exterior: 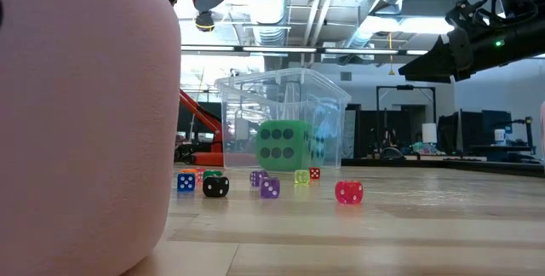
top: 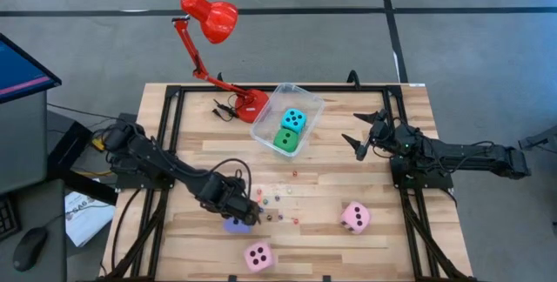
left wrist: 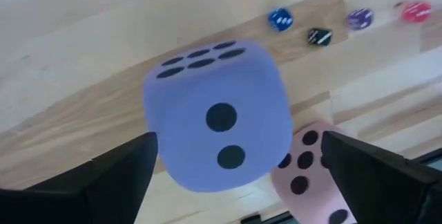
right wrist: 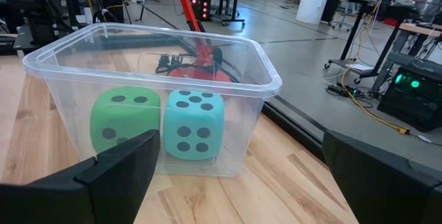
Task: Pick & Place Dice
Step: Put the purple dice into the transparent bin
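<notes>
I see the counter (top: 383,256) as a pale wooden slab of jointed planks with dark metal rails near its edges. On its far edge stands a red desk lamp (top: 211,18), its rounded shade on a jointed arm. Just beside the lamp's base, toward the middle of the far edge, sits the clear plastic tub (top: 311,108), a thin-walled rounded rectangle with a rolled rim. Inside it the green cube (right wrist: 124,122) and the cyan cube (right wrist: 194,124) rest side by side, touching, both soft-looking with rounded corners and dark pips.

My left arm (top: 157,164) reaches from the left edge toward the near middle of the counter. The left gripper (top: 237,215) hangs over the purple-blue cube (left wrist: 217,117) with its fingers spread wide to either side of it and not touching it; the cube lies on the wood, matte and foam-like. One pink cube (top: 258,256) sits just beside it at the near edge. The other pink cube (top: 354,217) lies well apart, toward the near right.

My right arm (top: 470,156) waits along the right edge, and the right gripper (top: 367,136) is held above the wood near the tub, fingers spread wide and holding nothing.

The tiny dice (exterior: 269,187) are scattered in the middle of the counter between the tub and the purple-blue cube: hard little cubes in blue, black, purple, red, orange and translucent yellow-green, none stacked.
</notes>
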Controlling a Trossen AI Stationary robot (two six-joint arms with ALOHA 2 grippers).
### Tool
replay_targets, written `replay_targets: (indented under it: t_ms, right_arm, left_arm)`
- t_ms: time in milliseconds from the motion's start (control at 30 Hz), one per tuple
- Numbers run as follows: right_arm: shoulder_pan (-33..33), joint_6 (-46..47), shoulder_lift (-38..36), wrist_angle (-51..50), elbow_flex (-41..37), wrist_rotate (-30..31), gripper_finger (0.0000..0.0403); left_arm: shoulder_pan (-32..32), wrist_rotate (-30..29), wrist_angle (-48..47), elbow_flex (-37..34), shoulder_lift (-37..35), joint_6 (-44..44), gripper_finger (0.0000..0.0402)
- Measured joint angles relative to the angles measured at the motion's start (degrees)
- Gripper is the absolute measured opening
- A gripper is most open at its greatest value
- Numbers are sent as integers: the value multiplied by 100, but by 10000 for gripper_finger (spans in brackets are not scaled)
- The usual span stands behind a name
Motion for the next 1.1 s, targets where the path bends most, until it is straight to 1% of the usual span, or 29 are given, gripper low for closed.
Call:
replay_targets:
  t_ms: [233, 567, 700, 933, 1100]
  right_arm:
    - [2, 0, 0, -2, 0, 0, 400]
    - [2, 0, 0, -4, 0, 0, 400]
    - [2, 0, 0, -6, 0, 0, 400]
    - [4, 0, 0, -29, 0, 0, 400]
    - [4, 0, 0, -39, 0, 0, 400]
  left_arm:
    - [0, 51, 67, 20, 223, 9, 397]
    - [45, -54, 62, 15, 228, -2, 397]
    - [190, 206, 17, -9, 85, 3, 397]
    - [390, 226, -319, -13, -289, 5, 397]
    - [323, 227, -389, -11, -378, 31, 397]
